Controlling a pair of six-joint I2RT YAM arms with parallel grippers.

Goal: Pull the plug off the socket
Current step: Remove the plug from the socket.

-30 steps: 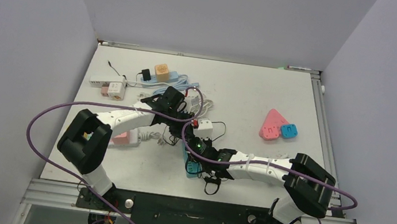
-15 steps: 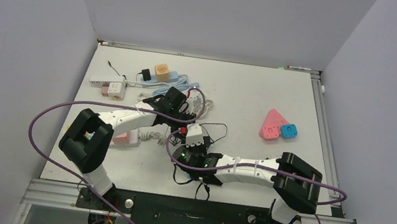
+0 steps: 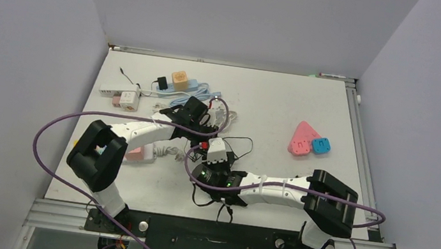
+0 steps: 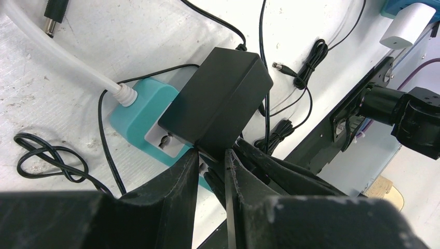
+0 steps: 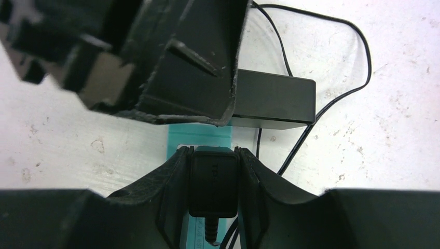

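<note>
Pale lilac walls (image 3: 23,40) box in a white table (image 3: 285,101); loose strips and chargers (image 3: 145,89) lie at its far left, and a pink and blue pair (image 3: 309,141) sits well apart at the right. The teal strip (image 5: 200,136) lies left of the middle, toward the near edge, hidden from above under the two wrists. On it stands a large black adapter (image 4: 218,96), and nearer the right arm (image 3: 274,186) a small black plug (image 5: 212,179); a white cable (image 4: 67,57) runs into one end of the strip.

The right gripper (image 5: 213,161) is clenched on the plug, one finger on each side; the plug looks seated, with teal plastic directly beneath it. The left gripper (image 4: 211,155) has its fingers drawn tight at the adapter's near lower corner, seemingly pinching it to steady the strip; how firm that hold is I cannot tell.

A second ago the right arm lay farther right and the strip showed beside its wrist; it has since swung left and nearer, covering the strip. Over the last half second neither arm has shifted in the overhead view, while the left fingers have closed the last little way. I judge the reaching over and both holds set; only the pull is left. It should run straight off the strip's face with the left gripper bracing, or the strip may lift along with the plug.
</note>
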